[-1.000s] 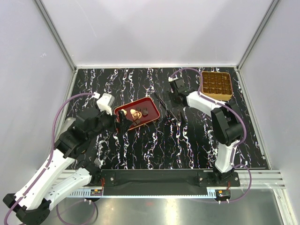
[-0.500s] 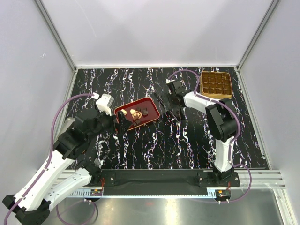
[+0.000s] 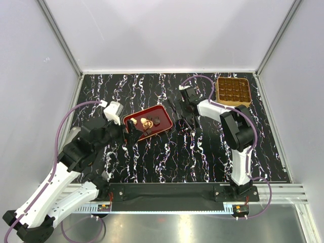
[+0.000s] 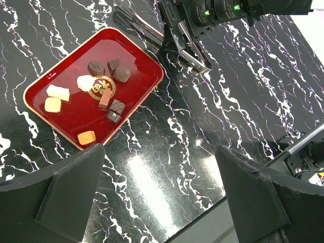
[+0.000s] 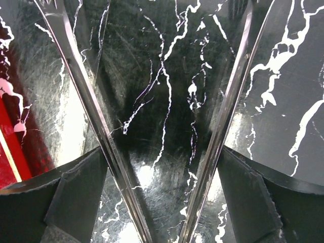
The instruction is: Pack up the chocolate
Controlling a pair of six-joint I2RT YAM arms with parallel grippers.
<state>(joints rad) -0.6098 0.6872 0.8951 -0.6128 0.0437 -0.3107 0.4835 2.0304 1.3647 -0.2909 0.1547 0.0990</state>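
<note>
The chocolate point(image 4: 121, 75) lies in the red tray point(image 4: 134, 55), left of centre on the desk point(image 3: 167, 157). The left gripper point(image 4: 159, 152) hangs wide open, empty, near the tray; the right gripper point(image 5: 162, 152), also wide, straddles metal tongs point(image 5: 83, 86) just right of it

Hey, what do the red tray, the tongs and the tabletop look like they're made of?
Red tray: glossy, lacquer-like red finish with a thin gold rim. It could be plastic or coated metal; the look leaves that open.
Tongs: bare polished metal, likely steel, judging by the mirror-bright arms.
Tabletop: black marble look with white veins and a sheen. Whether it is real stone or printed laminate cannot be told.
</note>
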